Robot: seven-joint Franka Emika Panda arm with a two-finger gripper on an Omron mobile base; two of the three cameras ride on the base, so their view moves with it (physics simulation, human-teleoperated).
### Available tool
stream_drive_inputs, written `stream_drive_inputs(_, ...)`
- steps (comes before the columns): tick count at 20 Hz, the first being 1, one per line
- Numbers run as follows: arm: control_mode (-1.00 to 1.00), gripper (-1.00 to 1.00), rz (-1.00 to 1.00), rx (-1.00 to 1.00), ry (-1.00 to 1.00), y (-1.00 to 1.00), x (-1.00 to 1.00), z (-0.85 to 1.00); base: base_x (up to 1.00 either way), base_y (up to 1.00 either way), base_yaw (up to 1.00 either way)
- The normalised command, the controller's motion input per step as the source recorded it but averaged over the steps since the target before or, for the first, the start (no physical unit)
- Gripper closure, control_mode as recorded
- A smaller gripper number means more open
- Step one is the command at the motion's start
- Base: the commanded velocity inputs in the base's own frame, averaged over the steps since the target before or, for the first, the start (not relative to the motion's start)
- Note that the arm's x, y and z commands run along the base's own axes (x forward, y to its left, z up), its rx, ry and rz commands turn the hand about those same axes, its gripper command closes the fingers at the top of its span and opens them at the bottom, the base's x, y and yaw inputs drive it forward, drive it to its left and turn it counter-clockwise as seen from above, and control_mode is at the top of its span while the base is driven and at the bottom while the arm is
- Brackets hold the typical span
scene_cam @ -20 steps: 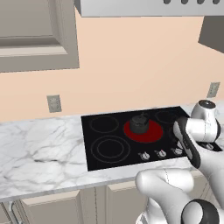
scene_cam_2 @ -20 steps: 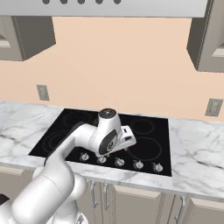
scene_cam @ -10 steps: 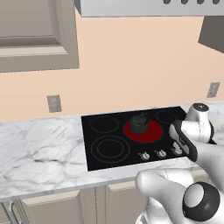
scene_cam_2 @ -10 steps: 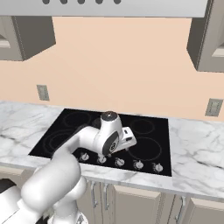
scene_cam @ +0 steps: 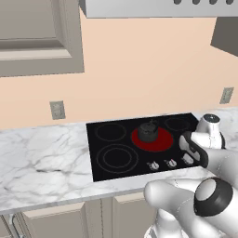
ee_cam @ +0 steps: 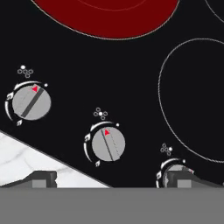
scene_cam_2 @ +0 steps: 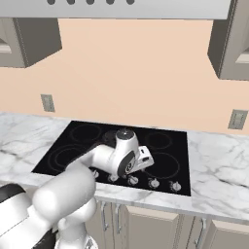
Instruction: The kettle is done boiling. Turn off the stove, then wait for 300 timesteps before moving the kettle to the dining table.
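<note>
Overhead, open jaws above stove (scene_cam: 122,151) knobs (ee_cam: 108,145), marble counter (scene_cam: 42,158), peach wall (scene_cam: 139,65) behind.

- Glossy white arm (scene_cam: 186,195) built of rounded, bulbous segments.
- Light grey circular joint caps (scene_cam: 213,197), ringed in black.
- Dark band along the wrist.
- Small dark finger tips (ee_cam: 41,178), blocky.

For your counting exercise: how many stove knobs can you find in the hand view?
3. One knob sits at the left, one in the middle, and one at the lower right, partly hidden behind a finger. More may lie outside this view.
</note>
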Motion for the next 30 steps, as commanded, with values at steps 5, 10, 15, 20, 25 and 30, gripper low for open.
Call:
stream_drive_inputs(5, -1.0, -1.0, 0.0, 0.0, 0.01, -0.04, 0.04, -0.29, 0.0, 0.0, 0.0)
stream_drive_inputs(10, -1.0, -1.0, 0.0, 0.0, 0.01, 0.0, 0.1, -0.29, 0.0, 0.0, 0.0)
stream_drive_inputs(15, -1.0, -1.0, 0.0, 0.0, 0.01, 0.0, 0.11, -0.23, 0.0, 0.0, 0.0)
stream_drive_inputs(20, -1.0, -1.0, 0.0, 0.0, 0.0, 0.0, 0.03, -0.16, 0.0, 0.0, 0.0)
stream_drive_inputs(25, -1.0, -1.0, 0.01, 0.0, 0.0, 0.0, 0.06, -0.13, 0.0, 0.0, 0.0)
stream_drive_inputs(30, -1.0, -1.0, 0.01, 0.0, 0.0, 0.0, 0.05, -0.13, 0.0, 0.0, 0.0)
